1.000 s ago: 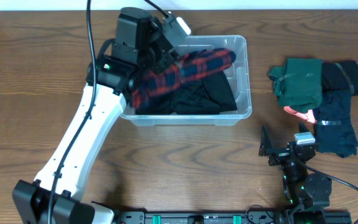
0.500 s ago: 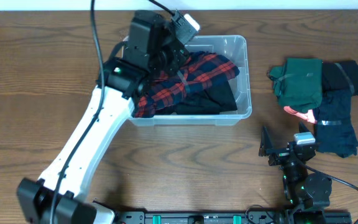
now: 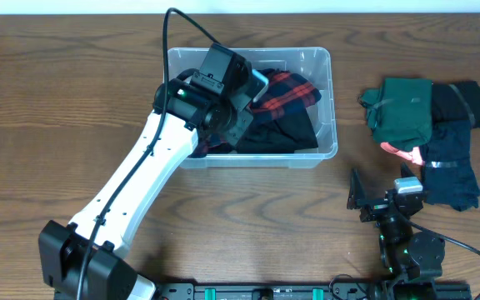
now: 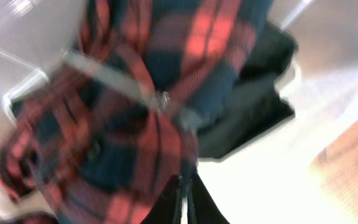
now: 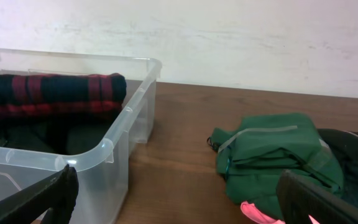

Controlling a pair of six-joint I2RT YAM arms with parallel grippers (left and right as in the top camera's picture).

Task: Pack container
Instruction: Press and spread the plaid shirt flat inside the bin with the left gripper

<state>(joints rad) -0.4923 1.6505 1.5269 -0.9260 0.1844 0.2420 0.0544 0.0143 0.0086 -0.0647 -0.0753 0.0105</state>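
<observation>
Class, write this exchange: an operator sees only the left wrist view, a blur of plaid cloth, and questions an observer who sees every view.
Operator: Where is the plaid cloth?
Observer: In the container, on black clothes.
Operator: What remains outside?
Observer: A green garment and dark ones, on the table to the container's right.
Operator: The right hand?
Observer: Open, holding nothing.
</observation>
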